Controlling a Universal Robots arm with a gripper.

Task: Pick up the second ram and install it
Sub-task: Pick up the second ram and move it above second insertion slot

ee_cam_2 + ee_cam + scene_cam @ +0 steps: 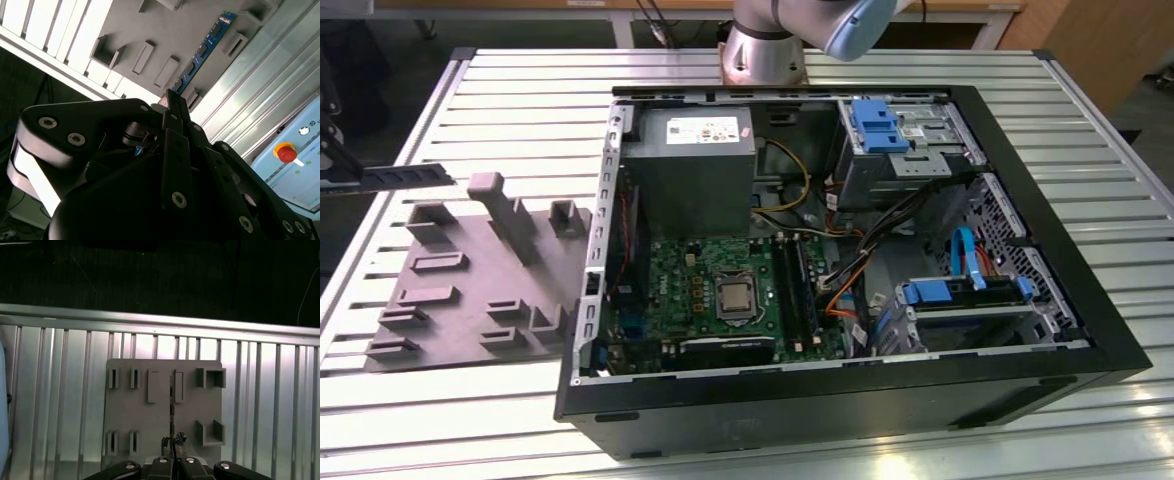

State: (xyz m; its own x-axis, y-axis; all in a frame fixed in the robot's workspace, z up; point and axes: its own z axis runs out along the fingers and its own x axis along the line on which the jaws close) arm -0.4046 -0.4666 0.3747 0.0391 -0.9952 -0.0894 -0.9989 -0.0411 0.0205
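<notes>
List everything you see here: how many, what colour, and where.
ram: one, dark with a blue board, in the jaws, near the fixture
fixture: one, grey, on the table, at the exterior view's left of the case
case: one, black, open, on the table
motherboard: one, green, inside the case
table: one, silver slats
button: one, red, on a pale panel beside the table
arm: one, grey, at the table's far edge
gripper: one, black, shut on the ram

Bright overhead light, table (280,390) glare, possibly overexposed
</notes>
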